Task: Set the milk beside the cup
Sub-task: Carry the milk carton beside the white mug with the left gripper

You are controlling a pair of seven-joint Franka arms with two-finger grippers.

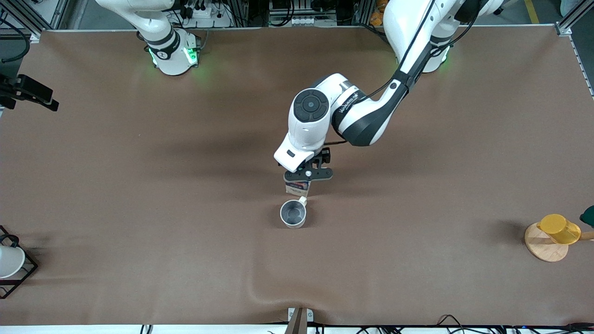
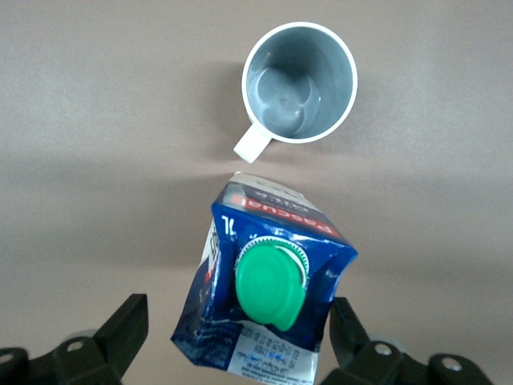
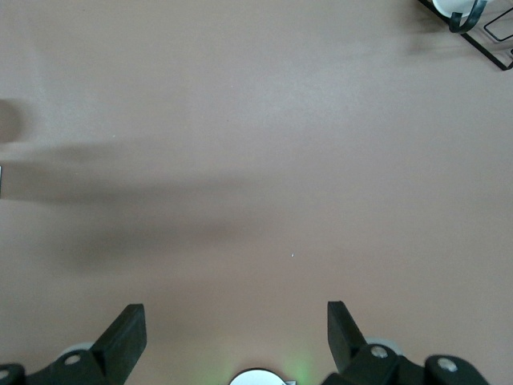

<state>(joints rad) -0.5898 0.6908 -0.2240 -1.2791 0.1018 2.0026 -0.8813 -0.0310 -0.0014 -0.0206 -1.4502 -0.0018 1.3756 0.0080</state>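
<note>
The milk (image 2: 264,281), a dark blue carton with a green cap, stands on the table between the fingers of my left gripper (image 2: 236,313). The jaws are open, with a clear gap on one side of the carton. In the front view the milk (image 1: 297,188) shows just under the left gripper (image 1: 307,175). The cup (image 1: 293,214), cream-white with a grey inside, stands right beside the milk, nearer to the front camera, its handle toward the carton. It also shows in the left wrist view (image 2: 299,83). My right gripper (image 3: 236,317) waits open and empty over bare table near its base.
A yellow cup (image 1: 559,228) lies on a round wooden board (image 1: 545,246) at the left arm's end. A white cup with a black handle in a black wire frame (image 1: 9,262) stands at the right arm's end, and shows in the right wrist view (image 3: 473,16).
</note>
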